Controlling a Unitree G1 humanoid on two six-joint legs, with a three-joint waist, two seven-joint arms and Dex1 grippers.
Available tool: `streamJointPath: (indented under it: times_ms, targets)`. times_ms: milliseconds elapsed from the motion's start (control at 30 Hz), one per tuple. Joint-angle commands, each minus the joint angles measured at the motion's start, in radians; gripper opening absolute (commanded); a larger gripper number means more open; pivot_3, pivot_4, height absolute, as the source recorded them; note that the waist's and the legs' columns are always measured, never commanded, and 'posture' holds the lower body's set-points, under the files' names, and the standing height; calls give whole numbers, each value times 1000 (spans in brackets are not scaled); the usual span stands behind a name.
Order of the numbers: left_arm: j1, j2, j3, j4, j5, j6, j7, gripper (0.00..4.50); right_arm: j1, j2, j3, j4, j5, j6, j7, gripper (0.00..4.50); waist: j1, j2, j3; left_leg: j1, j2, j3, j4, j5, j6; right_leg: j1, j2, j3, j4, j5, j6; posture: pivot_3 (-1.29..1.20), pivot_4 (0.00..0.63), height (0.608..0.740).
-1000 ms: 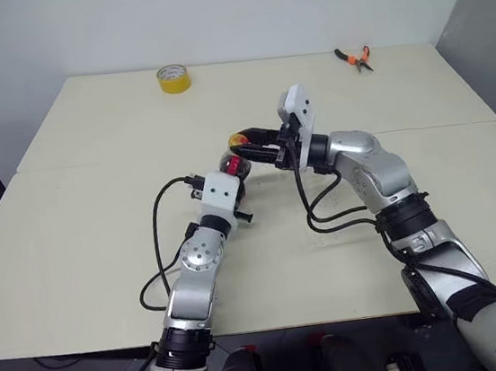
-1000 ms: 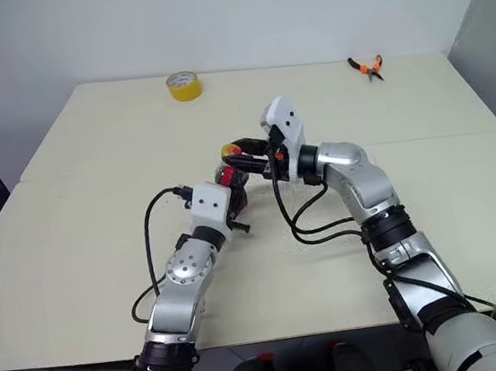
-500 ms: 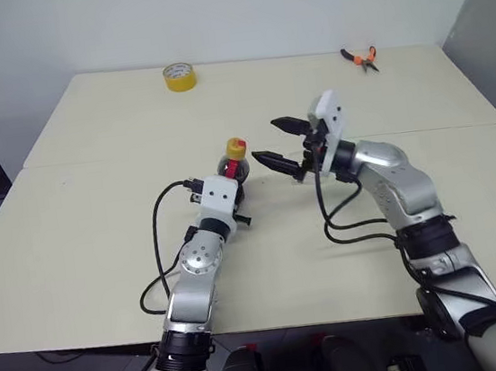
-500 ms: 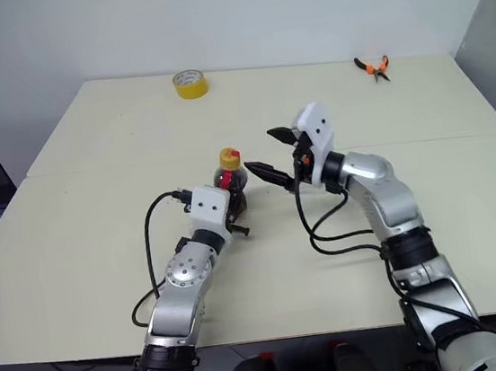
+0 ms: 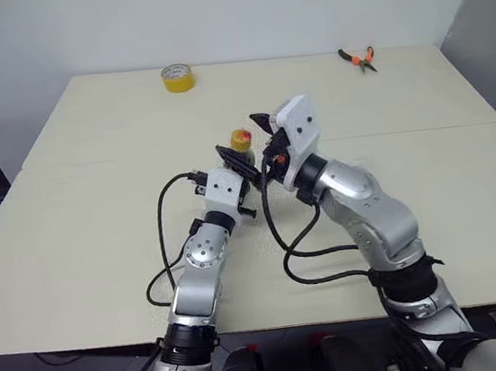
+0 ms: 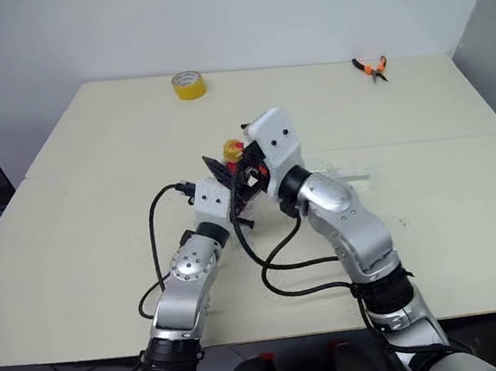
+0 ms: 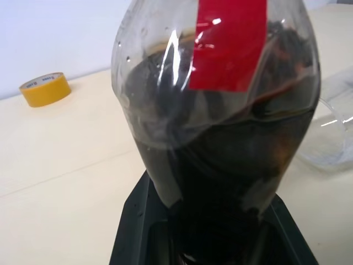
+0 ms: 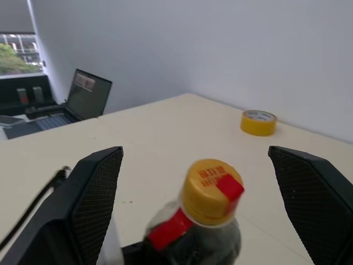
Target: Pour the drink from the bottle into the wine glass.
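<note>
Bottle (image 8: 207, 221) sits pinched upright in the left gripper (image 7: 212, 232), right gripper (image 8: 204, 204) spread wide around its yellow cap (image 8: 212, 190).

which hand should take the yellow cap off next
The right hand. It is open, with its fingers spread on either side of the yellow cap, while the left hand is shut on the bottle, holding it upright.
</note>
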Motion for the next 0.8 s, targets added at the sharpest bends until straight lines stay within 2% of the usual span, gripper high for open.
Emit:
streamJointPath:
  times_ms: [33, 367, 800]
  targets:
    - [-24, -8, -6, -21, 1, -37, 5, 738, -30, 8, -17, 0, -23, -18, -25, 4500, 1, 0, 0, 0, 0, 0, 0, 0, 1, 0, 0, 0, 0, 0, 0, 0, 150, 740]
    - [-16, -7, -6, -22, 3, -41, 10, 738, -36, -4, -79, 49, -37, -18, -45, 4500, 0, 0, 0, 0, 1, 0, 0, 0, 1, 0, 1, 0, 0, 0, 0, 0, 150, 740]
    - [-19, 2, -1, -18, -2, -46, 15, 699, 60, -132, -154, -69, 4, 60, -23, 4500, 0, 0, 0, 0, 1, 0, -1, -1, 1, 0, 1, 0, 0, 0, 0, 0, 150, 740]
